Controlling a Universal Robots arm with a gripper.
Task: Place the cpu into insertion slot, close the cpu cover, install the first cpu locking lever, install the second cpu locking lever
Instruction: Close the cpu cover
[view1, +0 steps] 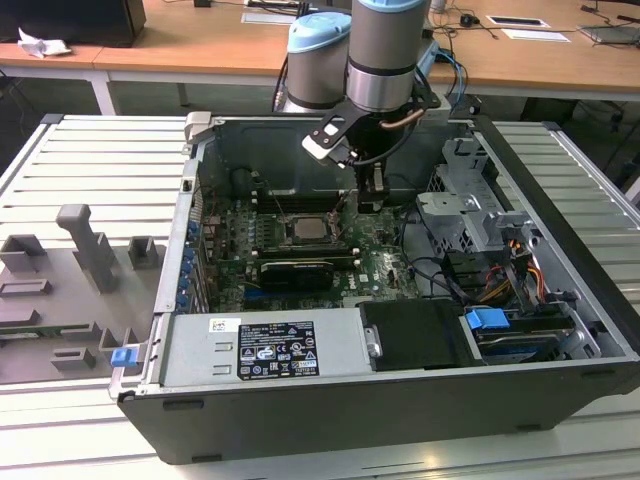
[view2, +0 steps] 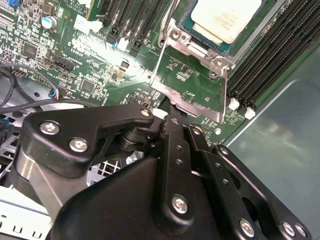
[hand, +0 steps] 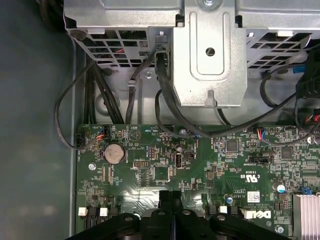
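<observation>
Exterior view: the arm reaches into an open computer case (view1: 300, 425), and the gripper (view1: 370, 205) hangs low over the motherboard (view1: 385, 265). The cpu (view1: 303, 230) lies in the insertion slot (view1: 278, 236) near the board's middle. The gripper tip stands at about two o'clock from it, close by. A labelled power supply (view1: 260, 345) sits at six o'clock from the slot, and a grey moulded tray (view1: 80, 280) lies outside the case at nine o'clock.

Second wrist view: the black fingers (view2: 172, 145) are pressed together with nothing visible between them. Their tip meets the outer edge of the cpu cover (view2: 192, 95); whether it touches cannot be told. The cover stands open beside the slot, its window framing green board, the pale chip exposed beyond. Long black memory slots (view2: 270, 50) run beside it.

First wrist view: the closed fingertips hover over green board beside a coin battery (hand: 114, 153), with black cables (hand: 170, 107) and a metal bracket (hand: 210, 55) beyond.
</observation>
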